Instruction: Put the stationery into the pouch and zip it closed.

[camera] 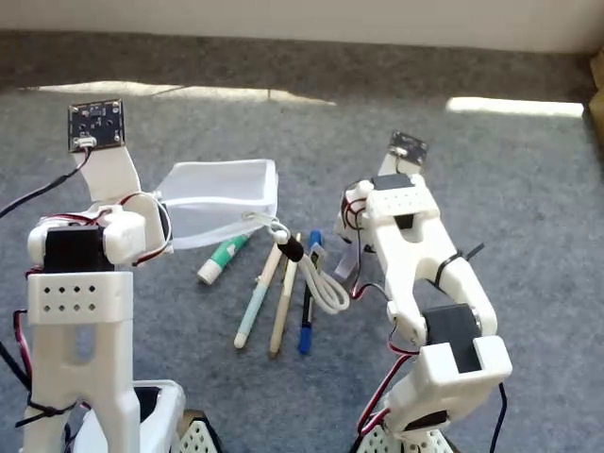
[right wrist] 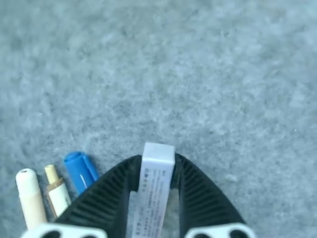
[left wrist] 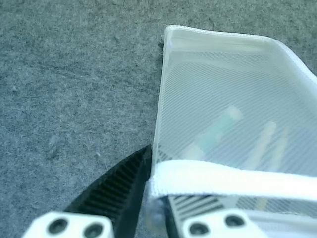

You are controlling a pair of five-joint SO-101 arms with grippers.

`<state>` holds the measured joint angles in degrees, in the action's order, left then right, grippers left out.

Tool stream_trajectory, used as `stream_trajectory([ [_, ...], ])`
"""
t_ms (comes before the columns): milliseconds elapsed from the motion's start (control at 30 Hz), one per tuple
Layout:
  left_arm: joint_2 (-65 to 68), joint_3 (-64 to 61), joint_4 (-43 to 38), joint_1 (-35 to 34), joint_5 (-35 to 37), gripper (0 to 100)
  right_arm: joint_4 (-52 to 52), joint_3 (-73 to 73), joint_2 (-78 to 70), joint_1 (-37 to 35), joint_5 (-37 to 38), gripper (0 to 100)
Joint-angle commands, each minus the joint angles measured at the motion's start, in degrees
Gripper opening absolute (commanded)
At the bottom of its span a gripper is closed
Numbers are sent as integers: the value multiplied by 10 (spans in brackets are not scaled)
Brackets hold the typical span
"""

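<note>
My left gripper (left wrist: pixel 156 171) is shut on the rim of the white mesh pouch (left wrist: pixel 233 114). It holds the pouch (camera: pixel 220 202) up off the grey carpet, and the mouth faces the pens. My right gripper (right wrist: pixel 156 166) is shut on a white eraser (right wrist: pixel 154 188) in a printed sleeve, just above the carpet. In the high view that gripper (camera: pixel 347 264) hangs right of the blue pen (camera: pixel 308 297). A cream pen (camera: pixel 281 307), a pale teal pen (camera: pixel 256 300) and a green-and-white marker (camera: pixel 223 260) lie beside it.
The pouch's white cord (camera: pixel 321 283) with a black toggle trails across the tops of the pens. Open grey carpet (camera: pixel 510 189) stretches behind and to the right of the arms. Both arm bases stand at the near edge.
</note>
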<state>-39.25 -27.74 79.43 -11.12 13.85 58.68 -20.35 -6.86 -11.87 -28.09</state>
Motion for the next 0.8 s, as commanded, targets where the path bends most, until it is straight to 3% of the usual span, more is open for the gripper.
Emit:
stream_trajectory([
  [0,2,45,18,-8,4,7,4,32,44,6,13,26],
  [767,3,104,64,-7,-11,7,4,32,44,5,14,25],
])
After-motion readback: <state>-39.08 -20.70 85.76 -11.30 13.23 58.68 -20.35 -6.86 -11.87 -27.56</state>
